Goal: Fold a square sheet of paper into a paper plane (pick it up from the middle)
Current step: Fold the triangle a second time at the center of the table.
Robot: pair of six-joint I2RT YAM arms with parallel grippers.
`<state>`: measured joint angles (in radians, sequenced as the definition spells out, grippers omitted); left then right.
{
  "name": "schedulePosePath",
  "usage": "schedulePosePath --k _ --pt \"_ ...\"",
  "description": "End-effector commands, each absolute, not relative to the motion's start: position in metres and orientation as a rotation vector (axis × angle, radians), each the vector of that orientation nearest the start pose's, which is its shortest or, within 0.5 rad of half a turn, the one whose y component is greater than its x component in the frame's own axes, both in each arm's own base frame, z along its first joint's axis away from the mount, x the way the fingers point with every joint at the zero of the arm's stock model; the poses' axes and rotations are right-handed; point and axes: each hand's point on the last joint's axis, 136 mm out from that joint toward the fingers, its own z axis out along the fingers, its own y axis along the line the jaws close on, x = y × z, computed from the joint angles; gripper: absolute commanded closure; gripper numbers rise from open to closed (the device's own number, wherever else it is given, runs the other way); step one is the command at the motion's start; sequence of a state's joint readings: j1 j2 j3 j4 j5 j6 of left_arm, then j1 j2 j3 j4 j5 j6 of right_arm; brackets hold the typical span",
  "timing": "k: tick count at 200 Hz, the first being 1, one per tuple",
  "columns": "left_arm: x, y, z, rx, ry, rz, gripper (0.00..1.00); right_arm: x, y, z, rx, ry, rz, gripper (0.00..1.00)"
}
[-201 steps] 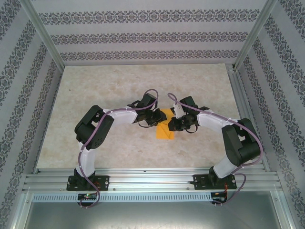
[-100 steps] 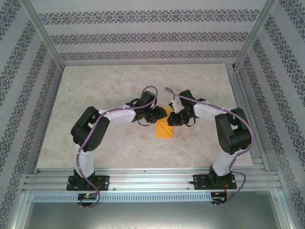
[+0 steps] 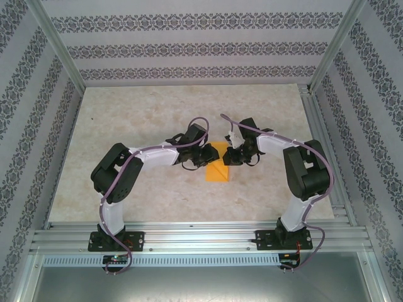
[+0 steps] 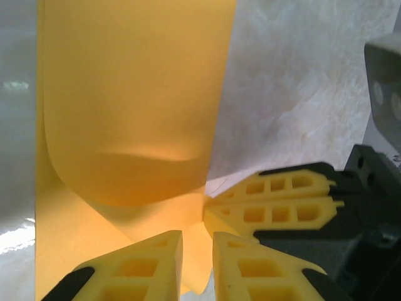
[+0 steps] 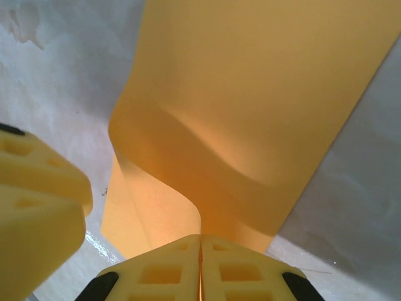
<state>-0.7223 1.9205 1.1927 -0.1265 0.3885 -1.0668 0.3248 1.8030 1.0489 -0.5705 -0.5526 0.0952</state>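
The orange-yellow sheet of paper (image 3: 218,168) is lying in the middle of the tabletop (image 3: 138,107), one flap curling up over the rest. The right gripper (image 5: 200,251) is pinching its edge, fingers pressed together. Just beside it, the left gripper (image 4: 197,251) is standing with jaws narrowly parted above the sheet, nothing between them.

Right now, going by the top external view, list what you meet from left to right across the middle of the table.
left arm → left gripper → square sheet of paper → right gripper → right arm
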Motion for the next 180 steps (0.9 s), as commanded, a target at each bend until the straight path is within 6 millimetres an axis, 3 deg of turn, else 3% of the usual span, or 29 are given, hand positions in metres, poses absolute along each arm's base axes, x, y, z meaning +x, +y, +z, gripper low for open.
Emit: schedulePosePath --k 1,180 --pt "0.317 -0.384 0.077 -0.207 2.713 -1.213 0.80 0.314 0.202 0.037 -0.473 2.835 0.900 0.92" --pt "0.320 -0.394 0.054 -0.220 2.765 -1.174 0.82 0.320 0.197 0.023 -0.444 2.886 0.852 0.90"
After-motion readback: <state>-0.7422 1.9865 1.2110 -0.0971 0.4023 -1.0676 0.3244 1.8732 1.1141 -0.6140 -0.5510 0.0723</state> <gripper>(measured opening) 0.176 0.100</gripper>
